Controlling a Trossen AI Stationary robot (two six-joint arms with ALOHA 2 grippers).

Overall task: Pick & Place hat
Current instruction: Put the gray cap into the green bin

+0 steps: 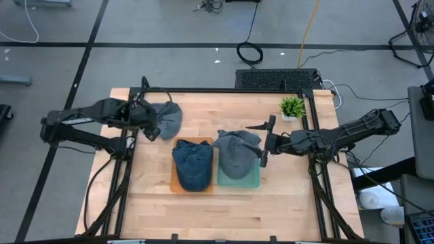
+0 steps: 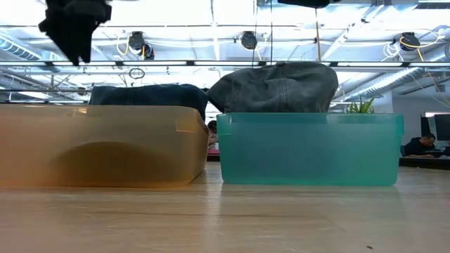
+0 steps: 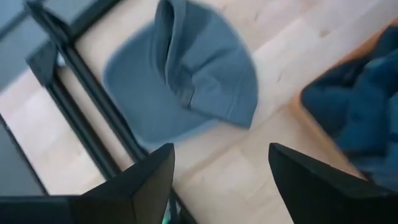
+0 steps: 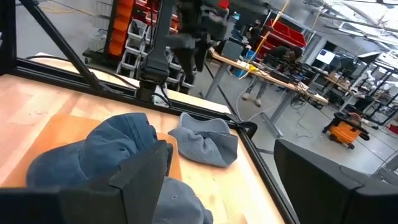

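Note:
A light blue-grey hat [image 1: 171, 116] [image 3: 186, 81] lies crumpled on the bare wood at the table's far left. My left gripper [image 1: 153, 129] [image 3: 221, 168] hangs open high above its near-left side, pointing steeply down, with nothing between the fingers. A dark blue hat [image 1: 192, 165] fills the orange tray [image 1: 173, 184]. A grey hat [image 1: 236, 152] is heaped in the teal tray [image 1: 252, 180]. My right gripper [image 1: 262, 142] [image 4: 233, 180] hovers open and level at that tray's right edge, aimed toward the table's left.
A small potted plant [image 1: 292, 106] stands at the far right. The black frame rail [image 3: 93, 118] runs close behind the light hat. In the low view both trays [image 2: 98, 144] [image 2: 309, 147] stand side by side mid-table; bare wood lies in front of them.

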